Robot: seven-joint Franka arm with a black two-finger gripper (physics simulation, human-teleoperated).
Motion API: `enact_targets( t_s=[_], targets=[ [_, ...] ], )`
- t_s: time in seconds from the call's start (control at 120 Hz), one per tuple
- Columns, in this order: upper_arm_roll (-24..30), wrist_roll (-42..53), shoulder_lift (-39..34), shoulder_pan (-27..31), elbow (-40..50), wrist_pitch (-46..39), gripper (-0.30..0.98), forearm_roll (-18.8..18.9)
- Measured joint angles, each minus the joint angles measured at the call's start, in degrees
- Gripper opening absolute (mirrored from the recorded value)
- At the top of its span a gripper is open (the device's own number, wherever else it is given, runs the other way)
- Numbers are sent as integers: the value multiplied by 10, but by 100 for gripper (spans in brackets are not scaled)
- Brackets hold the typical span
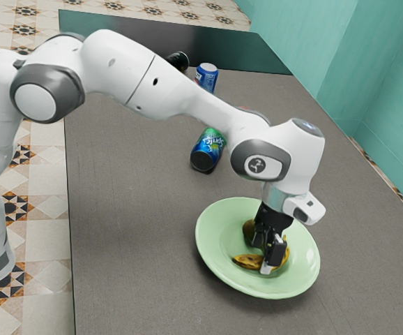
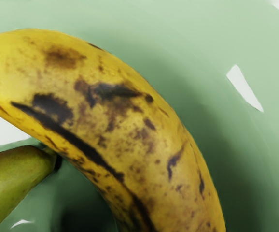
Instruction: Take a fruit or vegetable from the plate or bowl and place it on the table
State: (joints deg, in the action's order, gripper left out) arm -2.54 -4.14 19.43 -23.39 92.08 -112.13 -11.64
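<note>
Pale green, glossy and round, the plate (image 1: 219,262) sits on the grey desk (image 1: 132,209) with the fruit inside it. The yellow banana (image 2: 130,111), marked with brown and black blotches, lies in the plate, curved, with parts of it showing on both sides of the end effector (image 1: 270,264). The end effector points down over the plate, right at the banana; I cannot tell whether it is open or closed, or whether it grips the fruit. A green pear (image 2: 14,179) lies in the plate too, its dark stem end near the inner side of the banana's curve. On the desk, apart from the plate, a green and blue Sprite can (image 1: 209,149) lies on its side. Farther off, a blue can (image 1: 206,78) stands upright, and near it is a black can (image 1: 178,61), partly hidden by the white arm (image 1: 135,77).
</note>
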Motion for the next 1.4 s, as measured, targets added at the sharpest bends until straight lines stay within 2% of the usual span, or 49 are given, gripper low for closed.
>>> enact_targets(
  t_s=[0.15, 0.383, 0.567, 0.692, 0.85, 1.033, 1.333, 1.4],
  targets=[
    [1, 2, 0, -1, 0, -5, 66, 0],
    [1, 4, 0, -1, 0, -7, 28, 0],
    [0, 4, -1, -2, -2, -9, 17, 4],
    [0, 3, -12, -4, -19, -7, 17, 19],
    [0, 3, -31, -6, -89, 35, 18, 70],
    [-72, 16, -41, -1, -105, 86, 17, 92],
    [-158, 47, -51, 52, -106, 124, 19, 94],
    [-161, 54, -50, 51, -105, 129, 36, 90]
  ],
)
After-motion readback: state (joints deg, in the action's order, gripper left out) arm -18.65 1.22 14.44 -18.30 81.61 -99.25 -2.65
